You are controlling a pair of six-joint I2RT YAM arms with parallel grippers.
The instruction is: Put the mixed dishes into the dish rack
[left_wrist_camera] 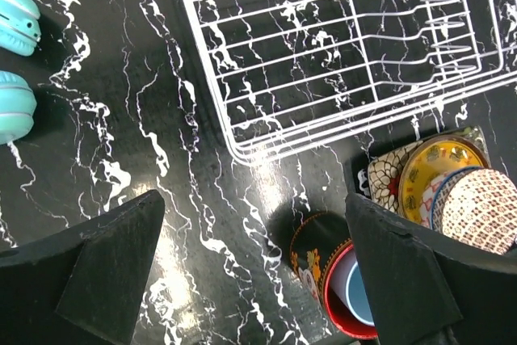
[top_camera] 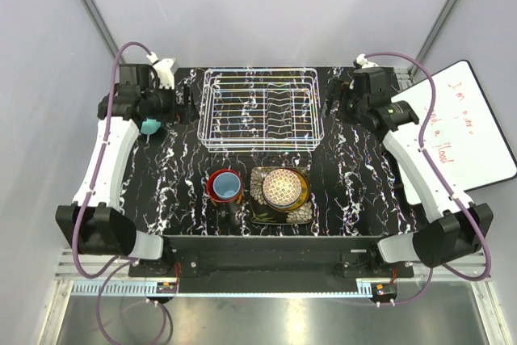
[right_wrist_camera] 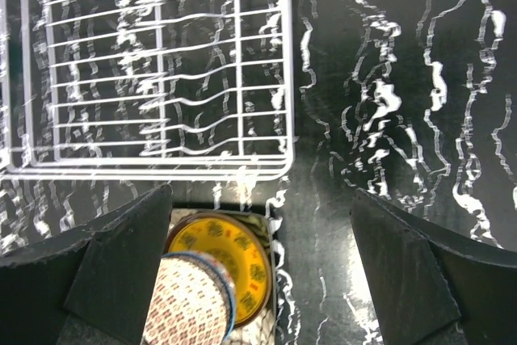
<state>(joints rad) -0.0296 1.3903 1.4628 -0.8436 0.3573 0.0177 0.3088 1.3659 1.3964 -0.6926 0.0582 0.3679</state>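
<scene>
The white wire dish rack [top_camera: 260,108] stands empty at the table's far middle. In front of it a dark mug with red inside [top_camera: 215,187] holds the light blue cup [top_camera: 229,186]. Beside it the gold lattice bowl [top_camera: 281,187] sits on the mustard-yellow plate [top_camera: 302,192], which lies on the black square flowered plate [top_camera: 279,216]. My left gripper [top_camera: 181,107] is open and empty left of the rack. My right gripper [top_camera: 334,99] is open and empty right of it. The left wrist view shows the rack [left_wrist_camera: 339,54], mug [left_wrist_camera: 317,250] and bowl [left_wrist_camera: 485,212]. The right wrist view shows the rack [right_wrist_camera: 145,78], yellow plate [right_wrist_camera: 242,260] and bowl [right_wrist_camera: 190,305].
A whiteboard [top_camera: 464,131] with red writing lies off the table's right edge. A teal object [top_camera: 150,126] lies on the table beneath the left wrist, and two teal pieces [left_wrist_camera: 14,26] show in the left wrist view. The black marbled table [top_camera: 355,183] ends close behind the rack.
</scene>
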